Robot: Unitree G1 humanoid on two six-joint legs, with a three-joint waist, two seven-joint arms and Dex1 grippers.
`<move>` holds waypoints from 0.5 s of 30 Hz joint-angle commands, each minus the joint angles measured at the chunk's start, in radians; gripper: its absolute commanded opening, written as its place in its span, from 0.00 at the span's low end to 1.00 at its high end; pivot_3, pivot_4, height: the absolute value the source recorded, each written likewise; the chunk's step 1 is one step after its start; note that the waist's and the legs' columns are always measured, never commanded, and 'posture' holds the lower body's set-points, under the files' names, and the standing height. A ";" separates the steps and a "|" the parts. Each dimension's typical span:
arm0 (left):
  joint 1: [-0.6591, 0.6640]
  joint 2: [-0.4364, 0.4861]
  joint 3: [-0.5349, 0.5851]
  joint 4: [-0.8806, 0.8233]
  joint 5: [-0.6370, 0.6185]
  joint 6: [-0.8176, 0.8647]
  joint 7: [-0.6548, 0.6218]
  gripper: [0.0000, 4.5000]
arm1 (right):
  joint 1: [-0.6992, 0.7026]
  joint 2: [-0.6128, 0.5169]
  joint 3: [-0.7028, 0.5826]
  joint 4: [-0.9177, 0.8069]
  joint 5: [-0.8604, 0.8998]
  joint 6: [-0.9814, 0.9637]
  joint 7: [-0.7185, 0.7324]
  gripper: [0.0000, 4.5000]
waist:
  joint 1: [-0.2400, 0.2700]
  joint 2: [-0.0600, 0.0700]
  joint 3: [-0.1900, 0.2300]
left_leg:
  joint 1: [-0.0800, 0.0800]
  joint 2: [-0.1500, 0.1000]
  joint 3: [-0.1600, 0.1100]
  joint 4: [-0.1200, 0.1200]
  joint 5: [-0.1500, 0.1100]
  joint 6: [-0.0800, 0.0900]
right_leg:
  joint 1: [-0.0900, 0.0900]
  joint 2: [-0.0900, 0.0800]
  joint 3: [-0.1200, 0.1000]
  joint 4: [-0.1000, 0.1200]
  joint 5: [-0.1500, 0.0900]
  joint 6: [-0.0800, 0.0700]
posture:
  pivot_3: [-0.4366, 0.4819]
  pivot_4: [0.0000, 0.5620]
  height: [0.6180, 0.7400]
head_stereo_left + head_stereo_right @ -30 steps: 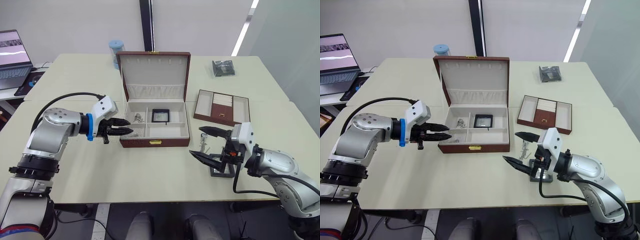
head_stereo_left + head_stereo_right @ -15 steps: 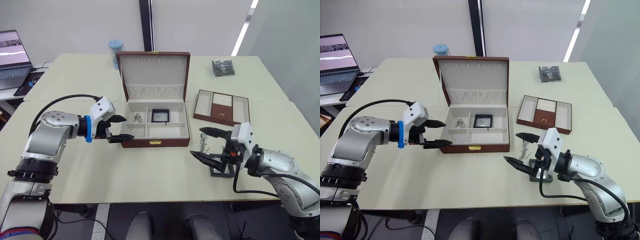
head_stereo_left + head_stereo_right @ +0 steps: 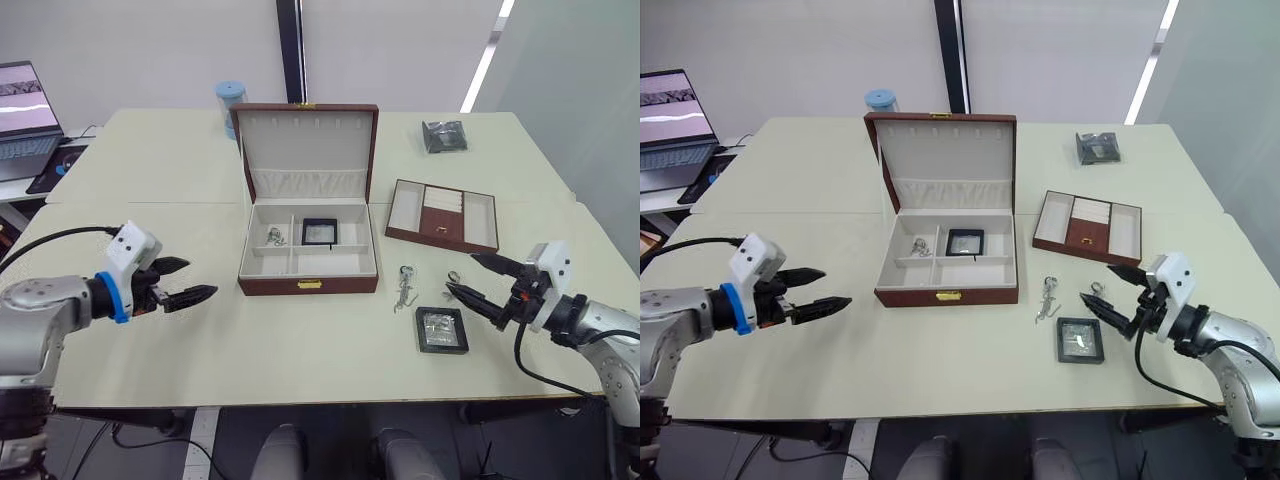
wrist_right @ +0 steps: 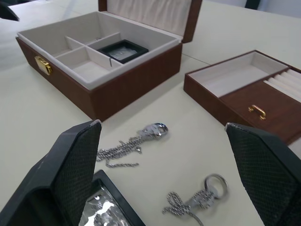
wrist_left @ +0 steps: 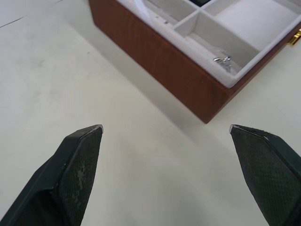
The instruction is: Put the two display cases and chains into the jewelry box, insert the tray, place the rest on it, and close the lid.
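Note:
The jewelry box (image 3: 280, 285) stands open mid-table, its lid (image 3: 306, 140) upright. Inside lie one display case (image 3: 320, 231) and chains (image 3: 274, 236) in the left compartment. A second display case (image 3: 442, 330) lies flat on the table, right of the box. Two silver pieces (image 3: 405, 287) (image 4: 197, 197) rest on the table between that case and the tray (image 3: 405, 208). My left gripper (image 3: 200, 277) hovers open, well left of the box. At the right, my right gripper (image 3: 460, 272) is open, just beyond the second case, nothing between its fingers.
A dark shiny packet (image 3: 445, 134) lies at the far right. A blue-lidded jar (image 3: 230, 100) stands behind the lid. A laptop (image 3: 25, 110) sits on a side table at the far left. Bare tabletop lies in front of the box.
Both arms drew back outward. The left gripper opened and moved left, away from the box's front corner. The right gripper withdrew to the right, uncovering the display case on the table.

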 commanded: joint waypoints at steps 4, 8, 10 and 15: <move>0.149 -0.035 0.165 -0.059 -0.013 -0.008 0.102 1.00 | -0.002 -0.008 -0.081 0.091 -0.032 -0.080 -0.013 1.00 | -0.003 0.000 0.000 | 0.000 0.000 0.001 0.000 0.000 0.000 | 0.000 0.000 0.001 0.000 0.000 0.000 | 0.48 0.27 1.00; 0.222 -0.081 0.248 -0.062 -0.022 -0.014 0.174 1.00 | -0.001 -0.011 -0.094 0.133 -0.058 -0.110 -0.028 1.00 | -0.003 0.000 0.000 | 0.001 0.001 0.001 0.000 0.000 0.000 | 0.000 0.000 0.000 0.000 0.000 0.000 | 0.48 0.27 1.00; 0.248 -0.097 0.273 -0.055 -0.010 -0.039 0.205 1.00 | 0.002 -0.019 -0.095 0.151 -0.068 -0.121 -0.019 1.00 | -0.003 0.000 0.000 | 0.001 0.000 0.000 0.000 0.000 0.000 | 0.001 0.000 0.000 0.000 0.000 0.000 | 0.48 0.27 1.00; 0.262 -0.110 0.303 -0.037 -0.008 -0.067 0.256 1.00 | -0.018 -0.023 -0.094 0.199 -0.086 -0.148 -0.024 1.00 | -0.003 0.000 0.000 | 0.001 0.000 0.001 0.000 0.000 0.000 | 0.001 -0.001 0.001 0.000 0.000 0.000 | 0.48 0.27 1.00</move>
